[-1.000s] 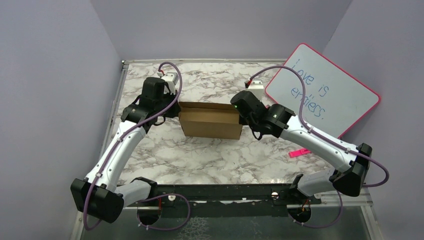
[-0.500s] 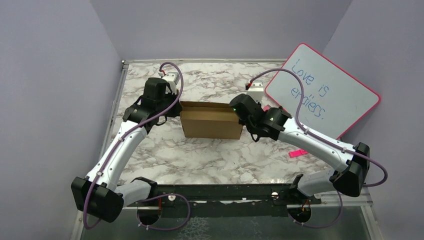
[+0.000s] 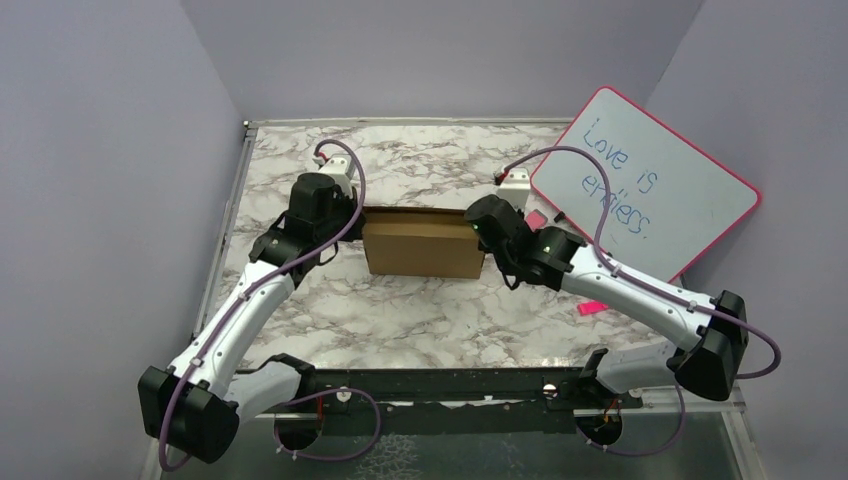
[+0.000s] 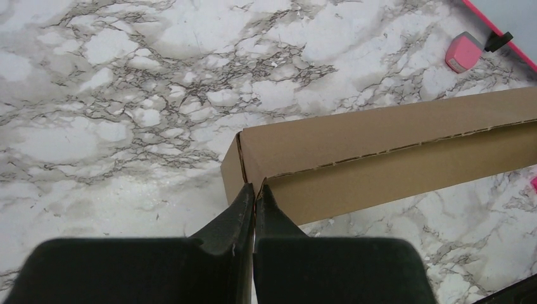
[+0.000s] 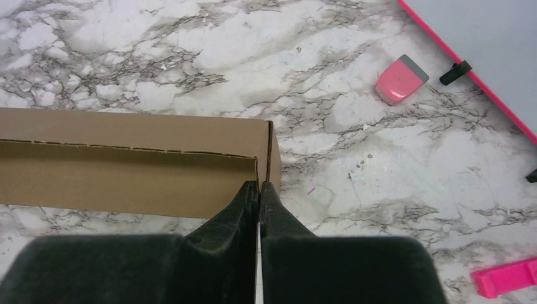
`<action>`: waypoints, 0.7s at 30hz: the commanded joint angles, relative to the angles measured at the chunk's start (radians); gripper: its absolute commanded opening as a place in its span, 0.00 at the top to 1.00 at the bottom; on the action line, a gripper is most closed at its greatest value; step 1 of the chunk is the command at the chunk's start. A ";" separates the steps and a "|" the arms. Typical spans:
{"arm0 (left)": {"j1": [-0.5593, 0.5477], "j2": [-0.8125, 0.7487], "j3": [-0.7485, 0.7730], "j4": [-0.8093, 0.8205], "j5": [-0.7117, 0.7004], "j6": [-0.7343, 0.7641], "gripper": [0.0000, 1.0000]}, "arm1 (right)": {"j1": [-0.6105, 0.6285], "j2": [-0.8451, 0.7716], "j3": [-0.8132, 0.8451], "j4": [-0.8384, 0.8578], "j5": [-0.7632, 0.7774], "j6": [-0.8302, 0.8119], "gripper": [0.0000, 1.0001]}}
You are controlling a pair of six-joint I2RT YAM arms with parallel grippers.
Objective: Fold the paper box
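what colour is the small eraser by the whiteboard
The eraser is pink with a grey edge; clearest in the right wrist view.

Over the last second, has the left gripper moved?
Barely. In the top view the left gripper has stayed in about the same place, beside the box's left end.

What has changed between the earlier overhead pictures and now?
Both arms stayed in about the same place, with the left end effector and right end effector closed at the ends of the paper box, whose raised back panel has come down flatter. The box's place and the whiteboard stayed put.
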 commanded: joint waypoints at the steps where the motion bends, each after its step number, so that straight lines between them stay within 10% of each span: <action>1: -0.042 -0.027 -0.126 0.022 0.024 -0.072 1.00 | 0.007 -0.013 -0.062 0.067 -0.063 -0.039 0.90; 21: -0.009 -0.181 -0.054 0.060 0.010 -0.091 0.38 | -0.026 -0.217 -0.007 0.072 -0.135 -0.221 0.08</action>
